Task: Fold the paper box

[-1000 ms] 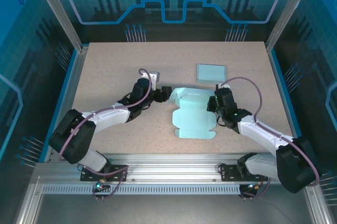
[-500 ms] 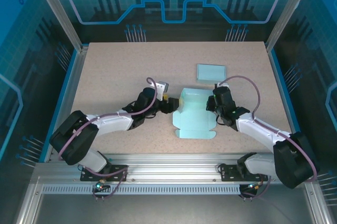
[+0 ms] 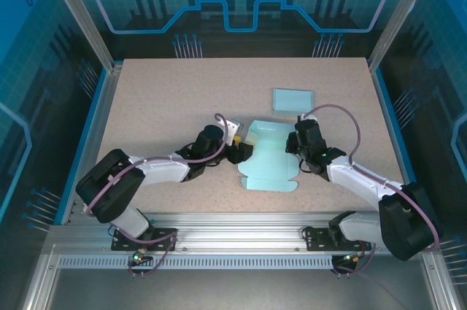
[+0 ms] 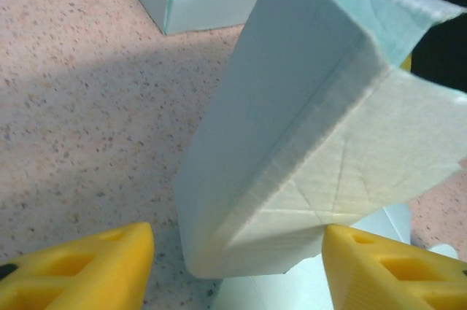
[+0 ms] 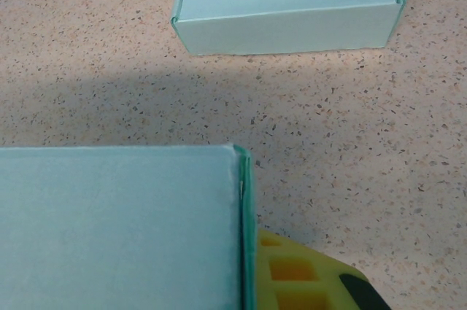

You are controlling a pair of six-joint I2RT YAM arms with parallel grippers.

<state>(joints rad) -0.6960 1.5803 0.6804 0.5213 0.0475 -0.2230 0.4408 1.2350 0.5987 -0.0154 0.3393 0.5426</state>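
Box [image 3: 268, 158]: centre of worktop [image 3: 146, 91], part-folded.
Change: its left flap has been pushed up and now stands upright.
Left fingers [image 3: 242, 153]: fairly wide, straddling that flap, narrowing.
Right fingers [image 3: 295, 148]: closed, at the box's right wall.
Meaning: left wall is nearly formed.

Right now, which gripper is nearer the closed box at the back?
Right. The right gripper is straight in front of the closed box; the left gripper lies farther, front-left.

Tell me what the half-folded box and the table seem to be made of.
The box: thin pale-blue paperboard, matte; creased fold lines and a fibrous edge suggest it. The table: pinkish speckled top, perhaps laminate or stone composite; the look leaves it open.
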